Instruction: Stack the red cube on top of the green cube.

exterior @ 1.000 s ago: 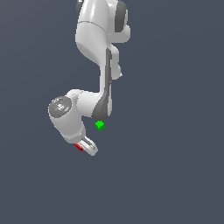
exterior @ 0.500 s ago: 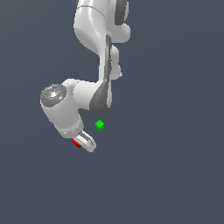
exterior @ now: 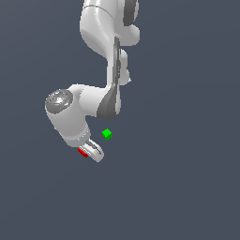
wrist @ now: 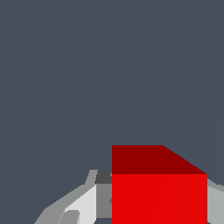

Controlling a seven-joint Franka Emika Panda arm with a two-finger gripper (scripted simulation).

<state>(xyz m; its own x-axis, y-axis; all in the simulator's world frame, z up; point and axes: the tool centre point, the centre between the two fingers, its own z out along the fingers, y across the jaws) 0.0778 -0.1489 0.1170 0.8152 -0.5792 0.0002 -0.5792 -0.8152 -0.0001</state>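
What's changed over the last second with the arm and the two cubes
The gripper and wrist have moved mainly up in the exterior view, and slightly left; the green cube still shows clear of the arm. The red cube has shifted slightly left with the fingers; the wrist view shows it between them, apparently gripped. The green cube has stayed where it was, and nothing has been let go.

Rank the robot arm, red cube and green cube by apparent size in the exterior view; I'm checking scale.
1. Robot arm, by far largest.
2. Green cube.
3. Red cube, but the claw partly hides it, so the cubes' order is unsure.
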